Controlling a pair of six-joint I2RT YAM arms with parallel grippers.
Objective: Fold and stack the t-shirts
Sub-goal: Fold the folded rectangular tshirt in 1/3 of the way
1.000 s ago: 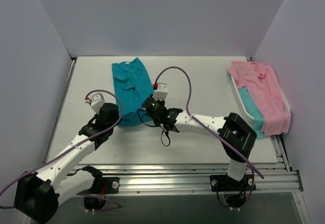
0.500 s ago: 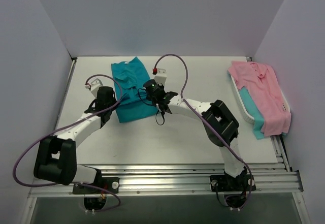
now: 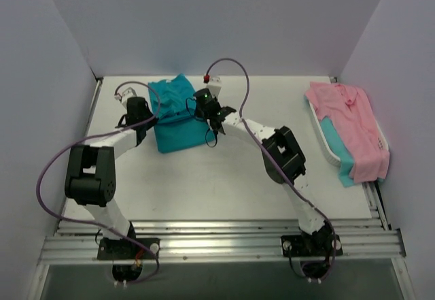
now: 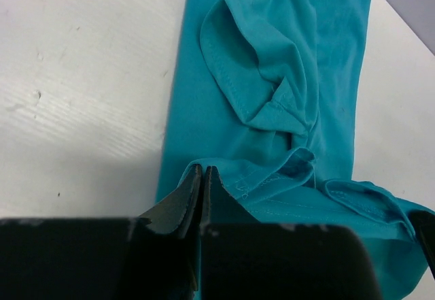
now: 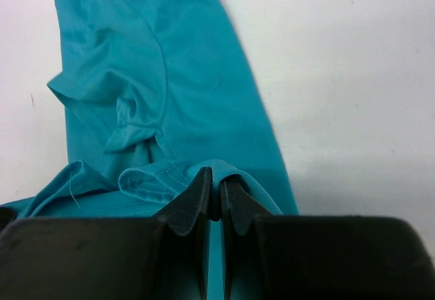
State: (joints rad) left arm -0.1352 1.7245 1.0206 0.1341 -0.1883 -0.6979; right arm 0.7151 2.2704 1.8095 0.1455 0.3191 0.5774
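From above, the teal t-shirt (image 3: 178, 126) lies on the far left-centre of the white table (image 3: 224, 177). Its long axis runs from near to far. The collar end points toward the back wall, and the near part is doubled up over the rest. The left gripper (image 3: 153, 118) is at the shirt's left edge and the right gripper (image 3: 198, 113) at its right edge, so both arms reach in across the table toward it. A purple cable (image 3: 234, 69) loops over the right arm.

Well apart, at the right edge of the table, a white basket (image 3: 318, 124) holds a pink collared shirt (image 3: 350, 120). A second teal shirt (image 3: 338, 149) shows from under the pink one.

In the left wrist view, the black fingers (image 4: 178, 205) are pressed together on a stitched edge of the teal cloth. The shirt stretches away up the picture with a sleeve crumpled in the middle, and bare table lies to its left.

In the right wrist view, the fingers (image 5: 192, 205) are likewise pinched tight on a rolled hem fold. The shirt runs away from them toward its neckline at the top, with bare table to its right.
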